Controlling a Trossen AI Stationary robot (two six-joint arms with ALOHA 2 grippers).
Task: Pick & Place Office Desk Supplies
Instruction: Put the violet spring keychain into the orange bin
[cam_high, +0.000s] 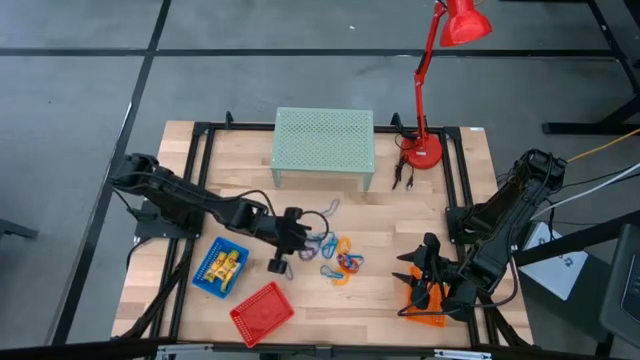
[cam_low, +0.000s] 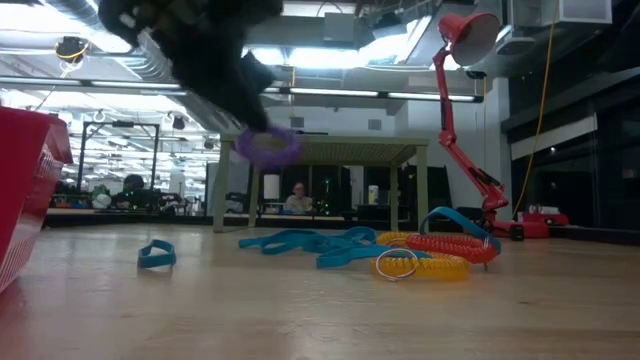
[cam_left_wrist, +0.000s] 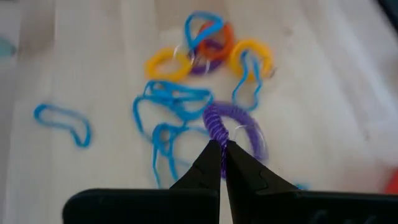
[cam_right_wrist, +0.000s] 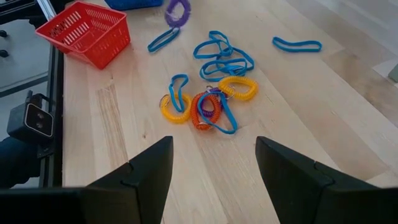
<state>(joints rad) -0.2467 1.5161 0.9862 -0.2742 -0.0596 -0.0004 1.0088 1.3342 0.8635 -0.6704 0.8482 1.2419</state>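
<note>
My left gripper is shut on a purple coil ring, which the low view shows as a purple coil ring raised above the table. Under and beyond it lies a loose pile of supplies: blue loops, yellow coil rings and an orange coil ring, all flat on the wood. Two blue loops lie apart. My right gripper stands open over the orange basket, near the table's near right corner, with nothing between its fingers. My left gripper pinches the purple ring's coiled rim between its two fingertips. The fingers slant down from the table's left side. The ring hangs below and ahead of the fingers, lifted clear of the table.
A blue basket holding yellow pieces and a red basket stand near the front left. A pale green mesh stand is at the far middle, with a red desk lamp to its right. Black frame rails run along the table's sides.
</note>
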